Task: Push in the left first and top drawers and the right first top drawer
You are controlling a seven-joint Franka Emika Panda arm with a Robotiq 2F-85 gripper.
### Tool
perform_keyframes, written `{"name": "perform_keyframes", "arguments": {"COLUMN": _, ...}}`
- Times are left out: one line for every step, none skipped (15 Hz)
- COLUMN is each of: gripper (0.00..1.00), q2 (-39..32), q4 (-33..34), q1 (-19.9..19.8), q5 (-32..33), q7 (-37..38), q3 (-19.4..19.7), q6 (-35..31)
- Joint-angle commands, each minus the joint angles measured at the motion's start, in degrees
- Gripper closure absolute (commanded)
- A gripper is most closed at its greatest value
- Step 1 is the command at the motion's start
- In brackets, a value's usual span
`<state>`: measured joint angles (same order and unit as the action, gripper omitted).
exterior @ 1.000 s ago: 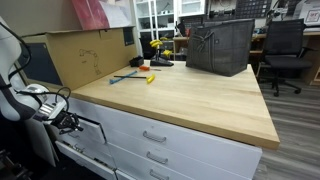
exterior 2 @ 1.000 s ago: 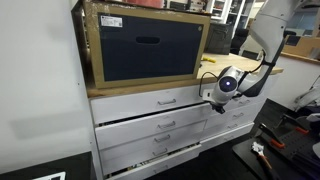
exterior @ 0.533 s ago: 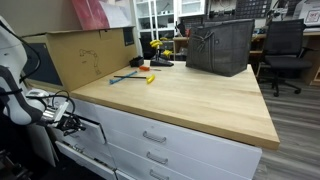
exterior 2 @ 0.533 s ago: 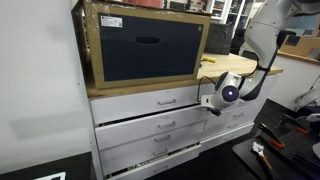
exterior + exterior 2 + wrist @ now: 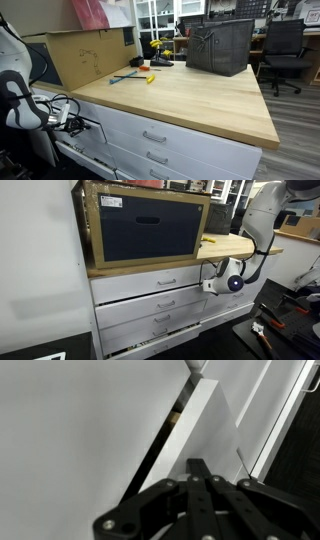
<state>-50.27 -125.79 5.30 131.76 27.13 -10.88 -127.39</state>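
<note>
My gripper (image 5: 214, 284) is shut and empty, its fingertips at the front of the narrow white second drawer (image 5: 236, 296) down, by the seam with the wide top drawer (image 5: 135, 285). It also shows in an exterior view (image 5: 72, 123), at the narrow second drawer (image 5: 88, 131). In the wrist view the closed fingers (image 5: 200, 466) point at a white drawer front (image 5: 205, 425) with a dark gap along its edge. I cannot tell whether the tips touch it. The wide lower drawers (image 5: 150, 308) stand out slightly. The wide top drawer (image 5: 170, 133) shows its silver handle.
A large cardboard box (image 5: 145, 225) stands on the wooden countertop (image 5: 190, 95). A dark bin (image 5: 220, 45) and small tools (image 5: 135, 75) lie on the top. Office chairs (image 5: 285, 50) stand behind. The arm's cables hang beside the cabinet (image 5: 255, 265).
The wrist and arm have dropped a little and moved right in the exterior views, while the shut fingertips stay near the narrow second drawer's front. The drawers look unchanged.
</note>
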Motion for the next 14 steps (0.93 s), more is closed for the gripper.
{"name": "perform_keyframes", "arguments": {"gripper": 1.00, "q2": -1.77, "q4": 2.48, "q1": -1.90, "q5": 4.88, "q7": 1.16, "q3": -0.60, "q6": 3.49}}
{"name": "perform_keyframes", "arguments": {"gripper": 1.00, "q2": -2.21, "q4": 3.17, "q1": -2.24, "q5": 5.65, "q7": 0.89, "q3": -0.47, "q6": 3.84}}
{"name": "perform_keyframes", "arguments": {"gripper": 1.00, "q2": -2.57, "q4": 3.71, "q1": -2.58, "q5": 6.36, "q7": 0.83, "q3": -0.42, "q6": 4.19}}
{"name": "perform_keyframes", "arguments": {"gripper": 1.00, "q2": -2.98, "q4": 4.37, "q1": -2.94, "q5": 6.84, "q7": 0.79, "q3": -0.34, "q6": 4.55}}
{"name": "perform_keyframes", "arguments": {"gripper": 1.00, "q2": -3.23, "q4": 4.78, "q1": -3.22, "q5": 7.21, "q7": 0.78, "q3": -0.34, "q6": 4.85}}
{"name": "perform_keyframes", "arguments": {"gripper": 1.00, "q2": -3.34, "q4": 4.80, "q1": -3.47, "q5": 7.35, "q7": 0.75, "q3": -0.45, "q6": 4.87}}
{"name": "perform_keyframes", "arguments": {"gripper": 1.00, "q2": -3.32, "q4": 4.76, "q1": -3.58, "q5": 7.20, "q7": 0.68, "q3": -0.61, "q6": 4.98}}
{"name": "perform_keyframes", "arguments": {"gripper": 1.00, "q2": -3.26, "q4": 4.66, "q1": -3.70, "q5": 6.95, "q7": 0.71, "q3": -0.77, "q6": 4.97}}
{"name": "perform_keyframes", "arguments": {"gripper": 1.00, "q2": -3.20, "q4": 4.52, "q1": -3.81, "q5": 6.19, "q7": 0.57, "q3": -1.01, "q6": 4.86}}
{"name": "perform_keyframes", "arguments": {"gripper": 1.00, "q2": -2.96, "q4": 4.13, "q1": -4.03, "q5": 5.04, "q7": 0.40, "q3": -1.32, "q6": 4.53}}
{"name": "perform_keyframes", "arguments": {"gripper": 1.00, "q2": -2.73, "q4": 3.76, "q1": -4.20, "q5": 4.30, "q7": 0.50, "q3": -1.60, "q6": 4.33}}
{"name": "perform_keyframes", "arguments": {"gripper": 1.00, "q2": -2.38, "q4": 3.37, "q1": -4.42, "q5": 2.27, "q7": -0.09, "q3": -2.01, "q6": 3.72}}
{"name": "perform_keyframes", "arguments": {"gripper": 1.00, "q2": -2.09, "q4": 3.08, "q1": -4.65, "q5": 0.45, "q7": -0.31, "q3": -2.26, "q6": 3.38}}
{"name": "perform_keyframes", "arguments": {"gripper": 1.00, "q2": -1.82, "q4": 2.82, "q1": -4.86, "q5": -1.08, "q7": -0.18, "q3": -2.45, "q6": 3.26}}
